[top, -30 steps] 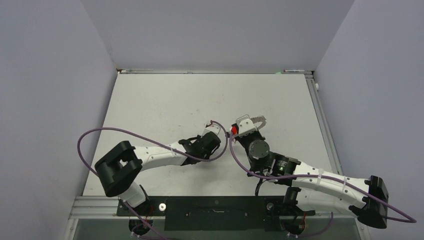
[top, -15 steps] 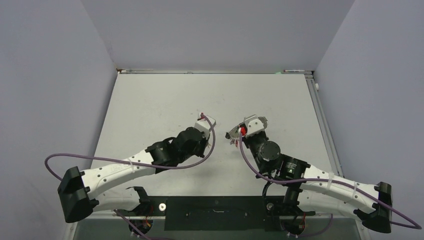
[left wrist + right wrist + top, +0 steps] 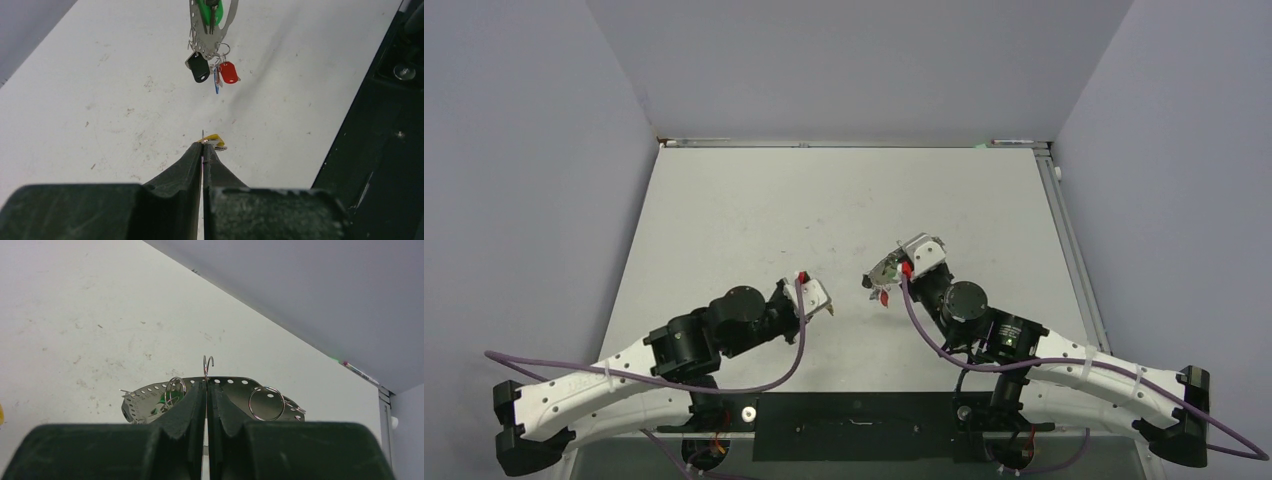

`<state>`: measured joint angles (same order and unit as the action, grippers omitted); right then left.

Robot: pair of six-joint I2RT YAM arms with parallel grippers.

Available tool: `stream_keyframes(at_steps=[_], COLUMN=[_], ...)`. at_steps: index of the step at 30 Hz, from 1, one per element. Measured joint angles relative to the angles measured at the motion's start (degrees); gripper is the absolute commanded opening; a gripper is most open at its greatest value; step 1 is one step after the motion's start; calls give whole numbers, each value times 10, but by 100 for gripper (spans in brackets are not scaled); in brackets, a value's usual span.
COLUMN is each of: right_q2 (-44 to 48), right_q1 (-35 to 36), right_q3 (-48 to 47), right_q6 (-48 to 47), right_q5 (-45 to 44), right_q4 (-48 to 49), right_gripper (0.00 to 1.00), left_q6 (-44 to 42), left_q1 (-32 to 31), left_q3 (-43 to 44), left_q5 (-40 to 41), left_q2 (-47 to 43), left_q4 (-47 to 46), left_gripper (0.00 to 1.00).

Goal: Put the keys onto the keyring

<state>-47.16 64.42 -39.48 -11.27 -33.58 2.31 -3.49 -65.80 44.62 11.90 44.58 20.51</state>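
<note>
My right gripper [image 3: 890, 270] [image 3: 205, 382] is shut on the keyring [image 3: 877, 274] [image 3: 235, 390]. The keyring is a shiny silver loop of perforated band held above the table. A thin wire hook pokes up between the shut fingers. Keys with a red tag [image 3: 229, 72], a black tag [image 3: 199, 68], a blue tag [image 3: 216, 81] and a green tag [image 3: 205, 12] hang from it. My left gripper [image 3: 823, 303] [image 3: 202, 146] is shut on the wire ring of a key with a yellow tag [image 3: 215, 141]. It sits apart from the keyring, to its near left.
The white table [image 3: 754, 215] is scuffed, with grey walls on three sides. A black base plate [image 3: 854, 425] [image 3: 380, 130] runs along the near edge. Purple cables [image 3: 924, 325] loop off both arms. Two loose split rings [image 3: 266, 403] hang on the band.
My left arm has risen with the yellow-tagged key. My right gripper has shifted a little left and nearer.
</note>
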Motion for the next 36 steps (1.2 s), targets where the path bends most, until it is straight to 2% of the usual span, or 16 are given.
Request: stream_keyframes(at_steps=[5,11,16,22,36], right_q2=[0,3,8,0,-17], right_q1=[0,11,36,67,123], right_q3=[0,1,7,7,7], right_q6=[-1,-19,-43,-64,-76], right_q5=[54,162,236,284,323], right_q4=[-7,-7,-7,-10,-66], right_gripper=[5,5,5,5,5], left_q6=[-93,-145,-161,-167,-168], left_q1=[-1,0,0,0,10], left_q3=[-65,-97,-125,-138,-146], left_q5=[-38,-40,-45,-53,-92], left_q2=[-80,-123,-179,-223,-220], left_q4=[-12,-22,-32,-38,-39], left_gripper=[0,0,0,0,0])
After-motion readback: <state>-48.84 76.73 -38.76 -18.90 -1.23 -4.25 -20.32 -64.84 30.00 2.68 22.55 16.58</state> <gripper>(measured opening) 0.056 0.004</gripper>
